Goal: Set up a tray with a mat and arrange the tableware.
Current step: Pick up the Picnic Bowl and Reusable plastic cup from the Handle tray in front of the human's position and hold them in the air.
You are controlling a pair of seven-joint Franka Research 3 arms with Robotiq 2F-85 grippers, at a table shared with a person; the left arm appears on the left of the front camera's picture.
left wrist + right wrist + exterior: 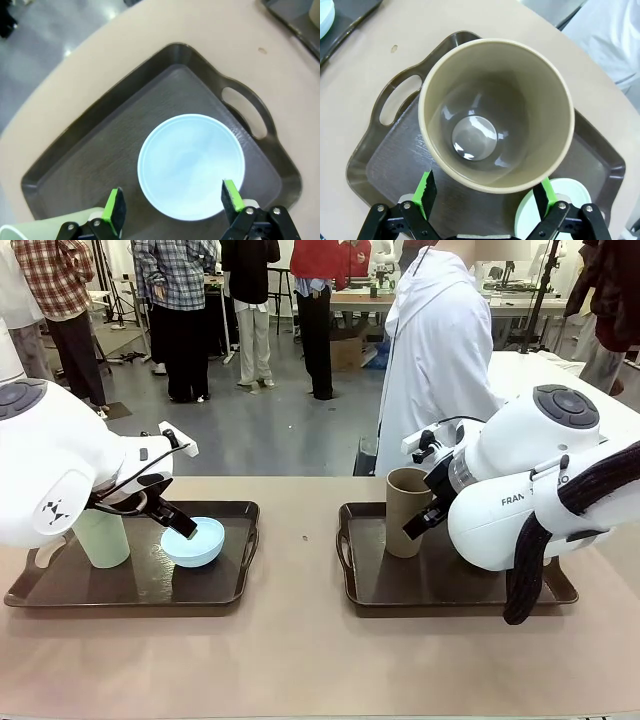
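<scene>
I am straddling the upright brown cup (495, 95) with the right gripper (486, 190) spread wide; a pale green bowl (571, 199) is sitting beside it on the tray (379, 166)

Front view: R arm (520, 500) covers much of right tray's (345, 540) right half. L wrist view: pale green cup (45, 226) cut off at btm edge. R wrist view: pale green bowl (575, 192) half behind brown cup (495, 100), cut by btm edge. Speck (305, 537) on tabletop (300, 660): too small to ID.

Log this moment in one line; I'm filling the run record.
left jaws open astride light blue bowl, left tray | right jaws open astride brown cup, right tray
</scene>
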